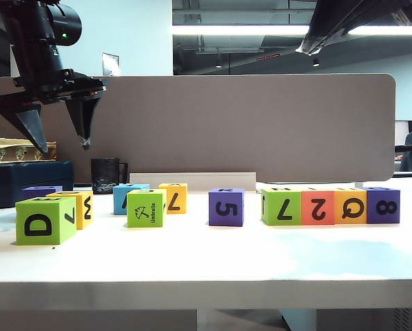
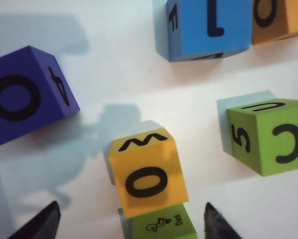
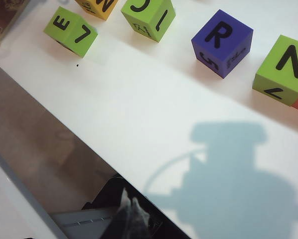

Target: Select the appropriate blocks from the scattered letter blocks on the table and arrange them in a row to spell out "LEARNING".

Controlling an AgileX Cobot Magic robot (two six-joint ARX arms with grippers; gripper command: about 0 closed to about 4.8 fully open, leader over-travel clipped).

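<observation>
1. Nearest the exterior camera, a green foam cube marked "D" (image 1: 45, 220) is seen at the front left of the white counter (image 1: 213, 258), touching a yellow-orange cube (image 1: 77, 207) behind it.
2. Over those cubes the left gripper (image 1: 60, 138) is held high, fingers (image 1: 84, 117) spread apart and nothing between them.
3. From the left wrist view, a yellow-orange "O" cube (image 2: 148, 177) is framed between the two dark fingertips, well clear of both.
4. Further right, a purple "5" cube (image 1: 226, 206) is left standing alone.
5. At the far right, four cubes are lined up touching: green "7" (image 1: 282, 207), coral "2" (image 1: 317, 207), yellow-orange "Q" (image 1: 351, 206), purple "8" (image 1: 383, 205).
6. The right gripper (image 3: 130, 211) is parked over the counter's front edge; its fingers are pressed together, empty.
7. A black mug (image 1: 105, 175) is spotted before the grey-brown partition panel (image 1: 247, 124).
</observation>
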